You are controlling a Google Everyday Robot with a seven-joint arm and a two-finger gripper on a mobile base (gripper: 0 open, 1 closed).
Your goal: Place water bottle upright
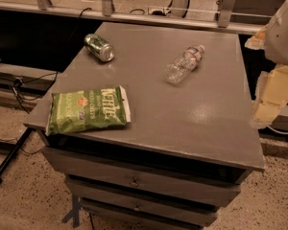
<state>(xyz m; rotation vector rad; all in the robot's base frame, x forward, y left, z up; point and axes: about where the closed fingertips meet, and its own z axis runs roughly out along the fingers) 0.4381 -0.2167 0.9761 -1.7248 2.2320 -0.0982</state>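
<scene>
The water bottle (184, 63) is a small clear ribbed plastic bottle with a white cap and a narrow red band near the neck. It lies on its side on the grey table top (197, 114), right of centre towards the back, with the cap pointing to the far right. My arm's white and cream parts show at the right edge of the camera view. The gripper (271, 99) hangs there beside the table's right edge, well clear of the bottle and holding nothing that I can see.
A green metal can (100, 47) lies on its side at the back left of the table. A green chip bag (89, 109) lies flat at the front left corner. The table has drawers below. A rail and cables run behind and to the left.
</scene>
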